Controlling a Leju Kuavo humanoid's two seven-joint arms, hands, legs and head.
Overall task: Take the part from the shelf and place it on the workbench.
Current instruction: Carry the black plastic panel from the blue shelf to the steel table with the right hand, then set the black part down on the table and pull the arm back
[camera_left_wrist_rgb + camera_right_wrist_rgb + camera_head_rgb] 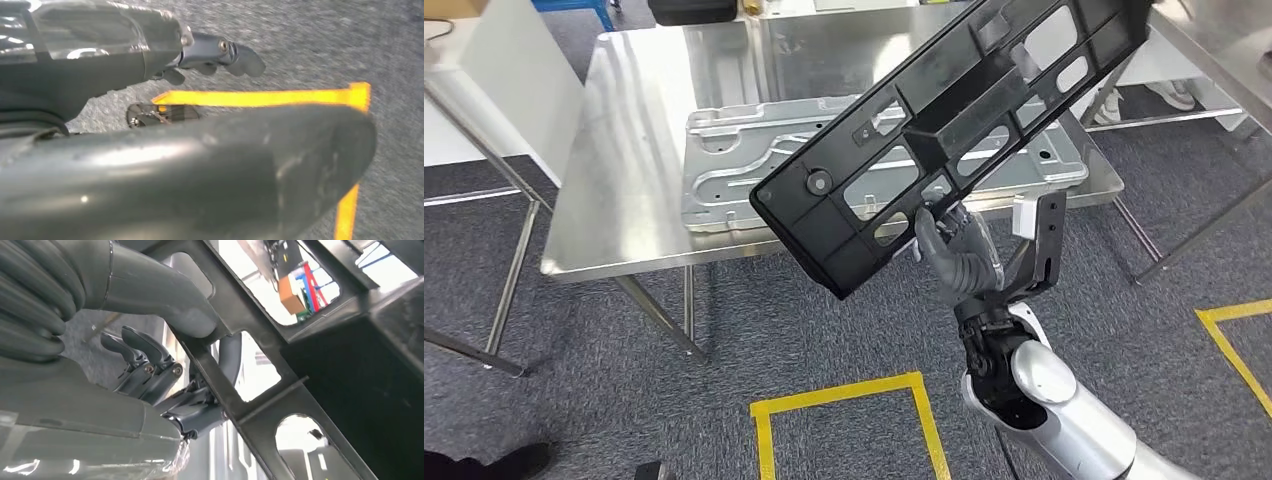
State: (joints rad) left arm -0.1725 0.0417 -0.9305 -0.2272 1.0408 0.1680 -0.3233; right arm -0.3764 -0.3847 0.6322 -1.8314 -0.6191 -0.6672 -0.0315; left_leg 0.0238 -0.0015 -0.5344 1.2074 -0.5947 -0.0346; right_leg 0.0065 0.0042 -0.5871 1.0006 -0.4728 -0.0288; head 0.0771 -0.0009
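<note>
Head view had the right hand (959, 255) clamped on the black part's (944, 130) lower rail, tilted above the workbench (624, 150); looked stiff, light, awkwardly long; left hand (220, 55) fingers open, holding nothing.

A: Non-task items?
B: Silver stamped metal panel (754, 165) lying flat on the steel table. Yellow floor tape (844, 415) at 6 o'clock, another tape corner (1234, 335) at 4. Grey carpet (574, 350) throughout.
A: Anything else?
B: Black case (692, 11) at 12.
</note>
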